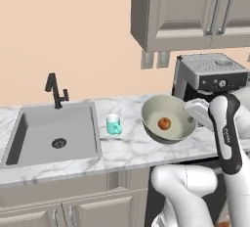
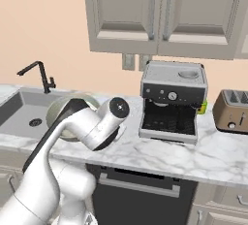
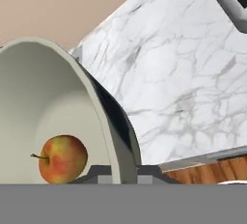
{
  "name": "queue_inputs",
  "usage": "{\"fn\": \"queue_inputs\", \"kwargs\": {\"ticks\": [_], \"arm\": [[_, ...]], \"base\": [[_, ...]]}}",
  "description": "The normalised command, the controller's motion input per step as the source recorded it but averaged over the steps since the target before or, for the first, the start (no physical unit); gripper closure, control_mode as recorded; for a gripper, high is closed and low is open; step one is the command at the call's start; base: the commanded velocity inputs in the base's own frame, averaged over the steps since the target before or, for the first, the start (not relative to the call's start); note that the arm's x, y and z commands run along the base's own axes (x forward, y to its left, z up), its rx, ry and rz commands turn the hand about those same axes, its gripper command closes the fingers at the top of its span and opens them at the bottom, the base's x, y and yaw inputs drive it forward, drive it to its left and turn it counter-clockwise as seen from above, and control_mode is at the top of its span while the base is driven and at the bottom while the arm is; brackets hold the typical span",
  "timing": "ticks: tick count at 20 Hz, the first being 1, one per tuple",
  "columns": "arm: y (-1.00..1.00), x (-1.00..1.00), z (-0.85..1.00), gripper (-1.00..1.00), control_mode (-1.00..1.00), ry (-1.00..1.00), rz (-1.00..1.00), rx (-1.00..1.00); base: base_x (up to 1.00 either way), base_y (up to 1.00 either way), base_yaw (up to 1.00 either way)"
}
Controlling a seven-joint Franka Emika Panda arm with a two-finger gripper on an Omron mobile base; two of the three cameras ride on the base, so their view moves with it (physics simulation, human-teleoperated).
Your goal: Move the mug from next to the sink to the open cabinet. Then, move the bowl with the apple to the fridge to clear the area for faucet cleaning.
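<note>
So the arm has the bowl [image 1: 166, 118] up off the counter [image 1: 122, 147], tipped toward us, with the apple [image 1: 164, 123] sitting loose in the low part of it. The tool [image 1: 191, 109] is clamped on the bowl's rim at the right side; from the hand view you can see the rim wall [image 3: 103, 117] running right down between the tips. Looks like a stiff, smooth, glazed sort of bowl, probably not heavy, but a rim pinch on something that slick can slip or swing, and the apple will roll if the tilt gets any steeper, so I'd keep it level-ish. The mug [image 1: 113, 124] is on the counter just right of the sink [image 1: 53, 133], near the front-to-middle strip, not in any cabinet yet as far as I can see. The faucet [image 1: 55, 90] stands at the sink's back edge. Room-wise, the coffee machine [image 2: 172, 102] sits close on the right toward the back edge, wall cabinets [image 1: 190, 11] hang overhead, toaster [image 2: 233, 110] further right. Front edge side is the open way out.
</note>
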Motion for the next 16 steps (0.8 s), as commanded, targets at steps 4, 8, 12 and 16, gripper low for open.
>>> {"fn": "queue_inputs", "kwargs": {"ticks": [4, 8, 12, 16], "arm": [[0.00, 0.00, 0.00, 1.00, 1.00, 0.00, 0.00, 0.00], [0.00, 0.00, 0.00, 1.00, 1.00, 0.00, 0.00, 0.00], [0.00, 0.00, 0.00, 1.00, 1.00, 0.00, 0.00, 0.00], [0.00, 0.00, 0.00, 1.00, 1.00, 0.00, 0.00, 0.00]], "base": [[-0.03, 0.89, 0.55], [0.00, 0.75, 0.75], [0.00, 0.63, 0.80], [0.03, 0.67, 0.76]]}}
